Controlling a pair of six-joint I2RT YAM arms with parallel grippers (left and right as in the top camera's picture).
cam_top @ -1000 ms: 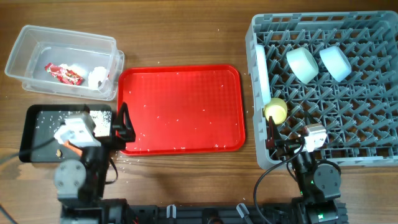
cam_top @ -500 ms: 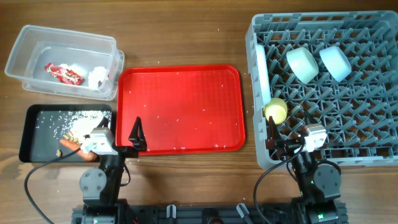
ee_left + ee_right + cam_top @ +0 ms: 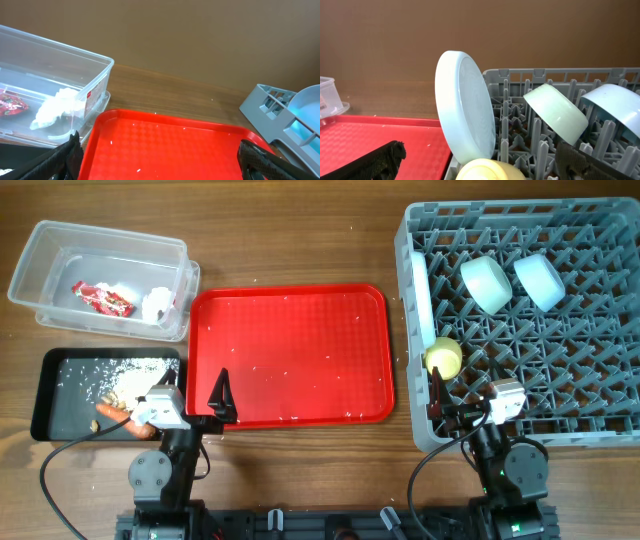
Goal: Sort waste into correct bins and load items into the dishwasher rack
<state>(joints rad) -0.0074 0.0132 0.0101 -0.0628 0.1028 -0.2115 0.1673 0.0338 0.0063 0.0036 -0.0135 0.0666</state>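
**Two grippers wide open and empty; waste binned, dishes racked**

Your left gripper sits at the 7 o'clock corner of the flat red serving tray, fingers spread wide, holding nothing. Your right gripper sits at 8 o'clock of the large grey pegged dishwasher rack, equally wide and empty.

At the table's 10 o'clock, the clear plastic rectangular tub holds the red-and-white crumpled wrapper and the crumpled white tissue. At its 6 o'clock, the shallow black rectangular tray holds beige food crumbs and the small orange carrot.

In the rack, the pale blue round plate stands on edge along the 9 o'clock wall. The small yellow-green cup is just beside it. The pale green bowl and the pale blue bowl tilt side by side toward 12 o'clock.
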